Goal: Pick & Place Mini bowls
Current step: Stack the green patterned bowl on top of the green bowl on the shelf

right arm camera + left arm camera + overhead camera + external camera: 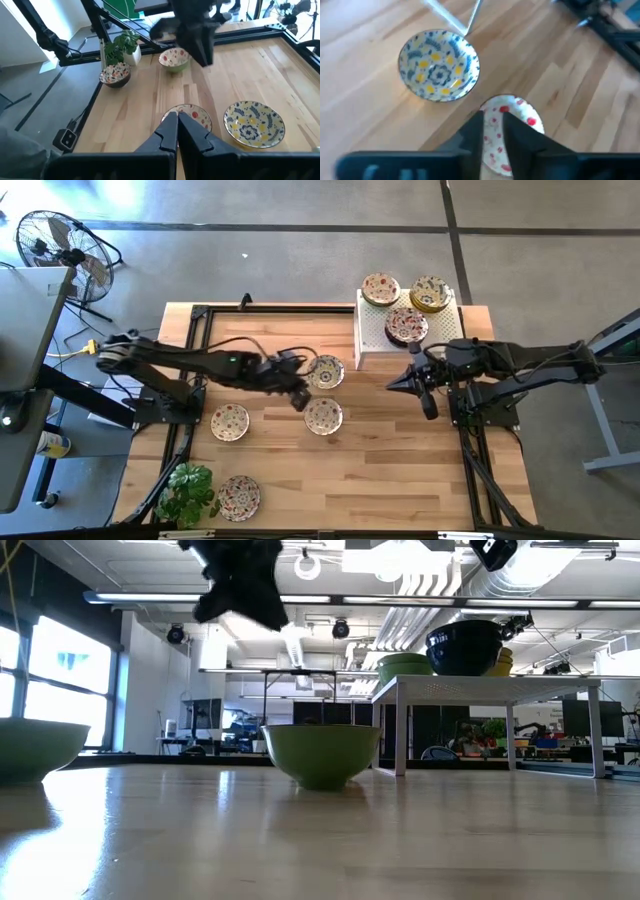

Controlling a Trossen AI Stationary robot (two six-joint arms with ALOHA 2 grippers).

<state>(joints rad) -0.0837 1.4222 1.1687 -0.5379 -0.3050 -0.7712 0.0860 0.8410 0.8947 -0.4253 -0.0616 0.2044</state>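
Looking down from above, the big wooden table (400,480) holds everything. On it, near the back right, stands a white stand (385,335) with three mini bowls on top: one cream and red (380,288), one yellow (430,293) and one dark (406,326). The left arm (180,362) reaches in from the left side, stretched long across the table toward the middle. The right arm (520,365) comes in from the right and stops just in front of the stand. Four more bowls sit on the wood. A blue and yellow bowl (326,371) is near the middle, and a red flower bowl (323,416) sits just in front of it. Another red bowl (230,422) lies to the left, well apart, and one more (238,497) sits by the front edge beside a little green plant (188,488). The left gripper (298,398) hangs in the air just beside the red flower bowl, between it and the blue and yellow bowl. In its wrist view its two dark fingers (517,135) are a little way apart, with the red flower bowl (507,130) showing in the thin gap below them. It holds nothing. The right gripper (420,383) points toward the middle with its fingers (192,132) pressed tight together, holding nothing, well apart from the bowls on the wood.
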